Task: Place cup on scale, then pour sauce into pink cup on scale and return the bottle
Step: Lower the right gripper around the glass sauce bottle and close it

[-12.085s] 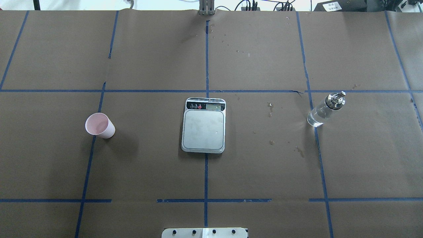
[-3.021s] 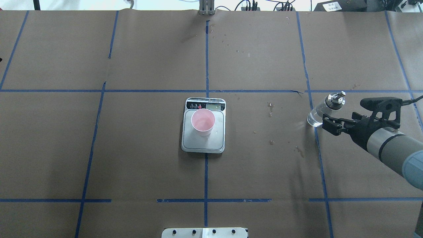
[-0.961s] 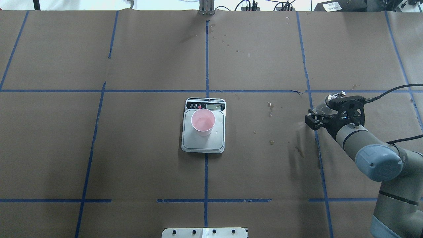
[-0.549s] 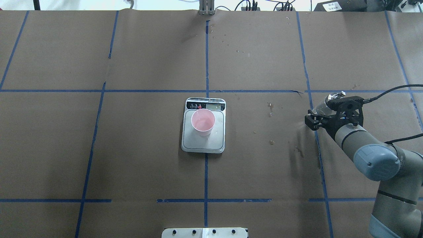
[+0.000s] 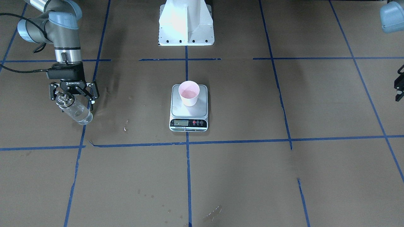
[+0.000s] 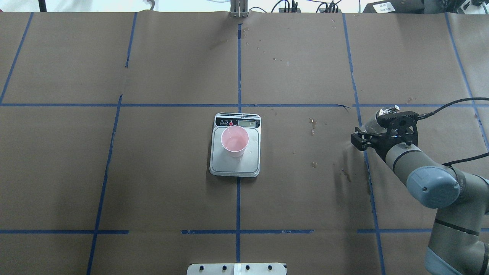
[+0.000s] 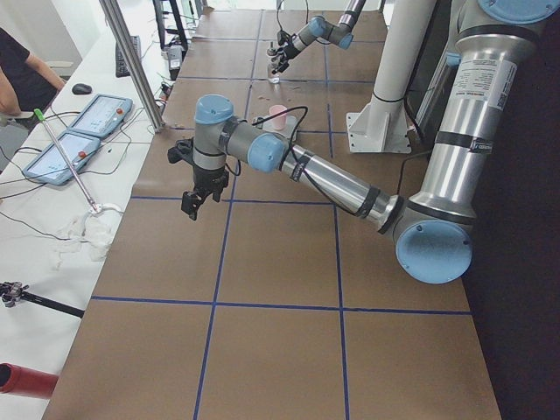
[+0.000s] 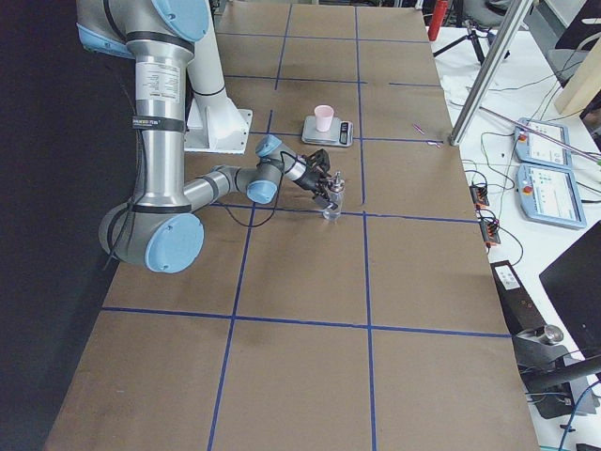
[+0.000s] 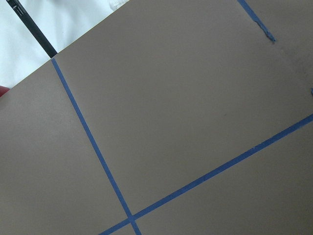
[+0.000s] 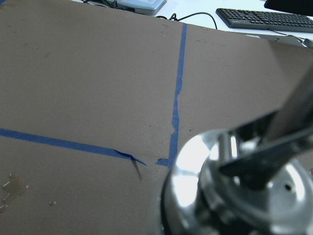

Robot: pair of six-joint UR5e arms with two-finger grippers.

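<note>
Two spread fingers of the right gripper (image 5: 71,101) flank the bottle (image 5: 79,114), not pinching it; the cup (image 5: 189,93) stands on the scale (image 5: 188,122). The left gripper (image 7: 191,208) has its fingers apart.

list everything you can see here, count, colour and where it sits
cup: 1, pale pink, upright on the scale's platform
scale: 1, silver platform, white body, black front strip, at table centre
bottle: 1, clear glass with silver cap, on the table's right-arm side
table paper: brown, covers the table
tape lines: several, blue, forming a grid on the paper
wet spots: a few, between scale and bottle
robot base: 1, white, at the robot's table edge
tablets: 2, blue-edged, on a white side bench
person: 1, dark top, beside that bench
right gripper: black, open, straddling the bottle's top
left gripper: black, above bare paper, open
</note>
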